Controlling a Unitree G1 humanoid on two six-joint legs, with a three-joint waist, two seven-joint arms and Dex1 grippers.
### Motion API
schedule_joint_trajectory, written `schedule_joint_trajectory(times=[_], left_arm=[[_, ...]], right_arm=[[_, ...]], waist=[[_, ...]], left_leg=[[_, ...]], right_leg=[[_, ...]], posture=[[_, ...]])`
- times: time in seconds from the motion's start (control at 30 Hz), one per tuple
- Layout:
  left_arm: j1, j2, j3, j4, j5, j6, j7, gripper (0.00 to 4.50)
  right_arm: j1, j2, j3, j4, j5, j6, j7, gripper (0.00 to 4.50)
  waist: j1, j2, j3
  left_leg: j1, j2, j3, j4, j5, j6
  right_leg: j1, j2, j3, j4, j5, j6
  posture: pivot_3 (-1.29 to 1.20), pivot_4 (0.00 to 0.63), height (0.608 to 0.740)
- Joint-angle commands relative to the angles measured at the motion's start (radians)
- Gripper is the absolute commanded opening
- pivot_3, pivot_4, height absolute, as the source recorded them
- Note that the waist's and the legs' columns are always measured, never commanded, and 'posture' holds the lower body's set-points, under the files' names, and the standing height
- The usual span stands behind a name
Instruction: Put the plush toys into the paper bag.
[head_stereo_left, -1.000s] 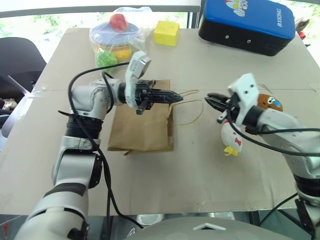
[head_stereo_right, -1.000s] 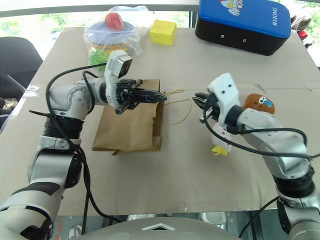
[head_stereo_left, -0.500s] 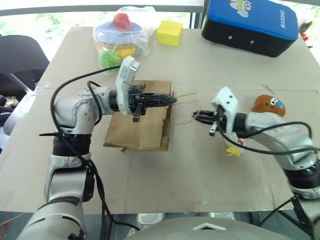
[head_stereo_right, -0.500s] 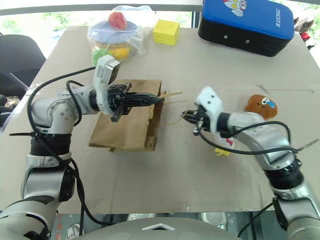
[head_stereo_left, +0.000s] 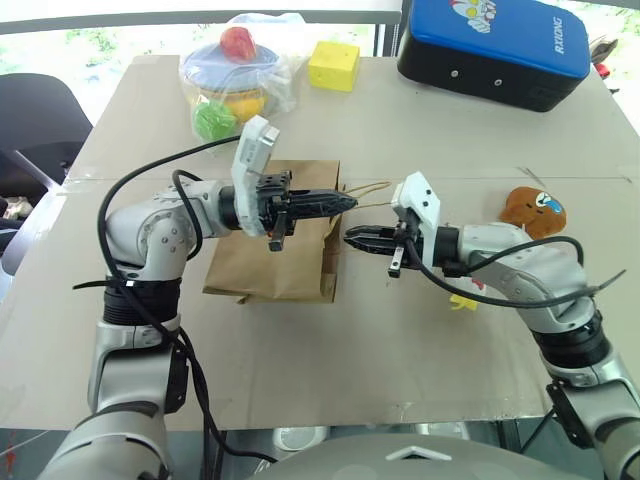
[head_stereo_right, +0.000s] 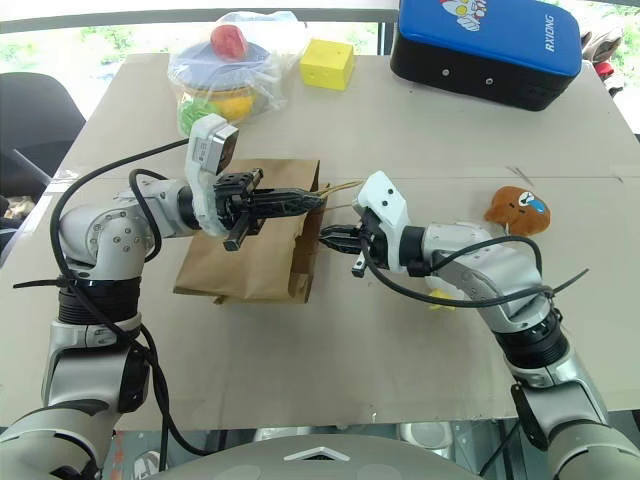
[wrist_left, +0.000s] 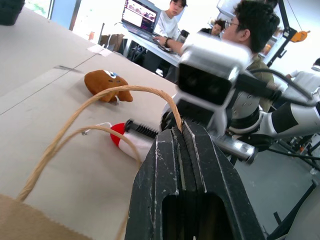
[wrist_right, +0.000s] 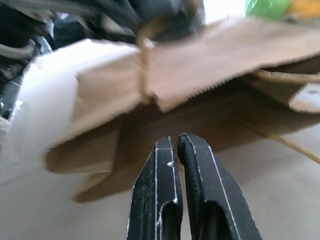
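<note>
On a cardboard-covered table (head_stereo_left: 330, 370), the left gripper (head_stereo_left: 338, 202) was pinched together on a thin twisted paper loop handle (wrist_left: 100, 100) of the plain brown kraft paper bag (head_stereo_left: 275, 240), lifting its upper edge. The right gripper (head_stereo_left: 352, 239), fingers together and empty, pointed at the bag's mouth. The white egg-shaped chick plush with yellow feet (head_stereo_left: 462, 297) lay under the right forearm, and the brown plush animal with a light-blue patch (head_stereo_left: 532, 208) sat well apart. To do this well, the right gripper probably needed to slip inside and widen the mouth while the left held the handle taut.

My right arm hides most of the white chick (head_stereo_left: 462, 297); the paper bag's (wrist_right: 210, 60) top edge blurs close up.
</note>
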Motion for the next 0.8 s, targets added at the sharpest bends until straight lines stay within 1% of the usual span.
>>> schedule_joint_trajectory(times=[0.03, 0.17, 0.27, 0.43, 0.57, 0.63, 0.8], left_arm=[[-0.010, 0.001, 0.043, -0.044, -0.062, 0.021, 0.027, 0.00], [0.005, -0.009, 0.050, -0.066, -0.087, 0.027, 0.065, 0.00], [0.014, -0.037, 0.048, -0.074, -0.091, 0.014, 0.107, 0.00], [-0.007, -0.150, 0.048, -0.076, -0.100, -0.007, 0.226, 0.00], [-0.025, -0.248, 0.033, -0.069, -0.070, -0.064, 0.312, 0.00], [-0.055, -0.309, 0.042, -0.052, -0.081, -0.081, 0.364, 0.00], [-0.071, -0.346, 0.050, -0.060, -0.136, -0.045, 0.389, 0.00]], right_arm=[[-0.014, 0.026, 0.033, 0.058, -0.071, -0.093, 0.028, 0.07], [-0.036, 0.108, 0.069, 0.168, -0.137, -0.192, 0.037, 0.07], [-0.048, 0.179, 0.094, 0.252, -0.184, -0.275, 0.047, 0.07], [-0.043, 0.250, 0.138, 0.389, -0.259, -0.387, 0.091, 0.07], [-0.032, 0.283, 0.128, 0.448, -0.290, -0.444, 0.096, 0.07], [-0.010, 0.303, 0.086, 0.440, -0.295, -0.459, 0.044, 0.07], [0.032, 0.322, 0.023, 0.403, -0.330, -0.503, -0.051, 0.07]], waist=[[-0.001, 0.000, 0.000], [-0.005, -0.001, 0.000], [-0.006, 0.000, 0.000], [-0.004, 0.000, 0.000], [-0.001, -0.001, 0.000], [-0.001, -0.001, 0.001], [-0.008, -0.001, 0.001]], left_leg=[[0.000, 0.000, 0.000, 0.000, 0.000, 0.000], [0.000, 0.000, 0.001, 0.000, 0.000, 0.001], [0.001, 0.001, 0.000, 0.000, 0.000, 0.000], [0.001, 0.000, 0.000, 0.000, 0.000, 0.000], [0.001, 0.000, 0.000, 0.000, 0.000, 0.000], [0.001, 0.000, 0.000, 0.000, 0.000, 0.000], [0.002, 0.000, 0.000, -0.001, 0.000, 0.000]], right_leg=[[0.000, 0.000, 0.000, 0.000, 0.000, 0.000], [0.000, -0.001, 0.000, 0.000, 0.000, 0.000], [0.000, -0.001, 0.000, 0.001, 0.000, 0.000], [0.000, 0.000, 0.000, 0.001, 0.000, 0.000], [0.001, -0.001, 0.000, 0.001, 0.000, 0.000], [0.001, -0.002, 0.000, 0.000, 0.000, 0.000], [0.001, -0.003, 0.000, 0.001, 0.000, 0.000]], posture=[[0.00, 0.150, 0.740], [0.00, 0.150, 0.740], [0.00, 0.150, 0.740], [0.00, 0.150, 0.740], [0.00, 0.150, 0.740], [0.00, 0.150, 0.740], [0.00, 0.150, 0.740]])
